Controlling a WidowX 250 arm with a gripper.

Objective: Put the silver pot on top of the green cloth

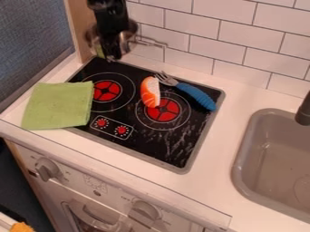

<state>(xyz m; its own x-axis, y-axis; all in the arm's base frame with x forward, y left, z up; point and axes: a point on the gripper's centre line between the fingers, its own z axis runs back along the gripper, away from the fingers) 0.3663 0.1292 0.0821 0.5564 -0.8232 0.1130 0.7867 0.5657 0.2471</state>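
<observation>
By the stovetop's far left corner, the gripper is hanging over the silver pot, which is showing on both its sides; whether it is gripping, I cannot tell. The green cloth is overlapping the stovetop's left edge.

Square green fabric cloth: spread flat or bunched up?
Spread flat: the green cloth shows fairly straight edges and four corners, lying partly over the glossy black stovetop.

From above, near the stove, the camera looks down aslant. It faces the tiled wall, towards one o'clock
</observation>
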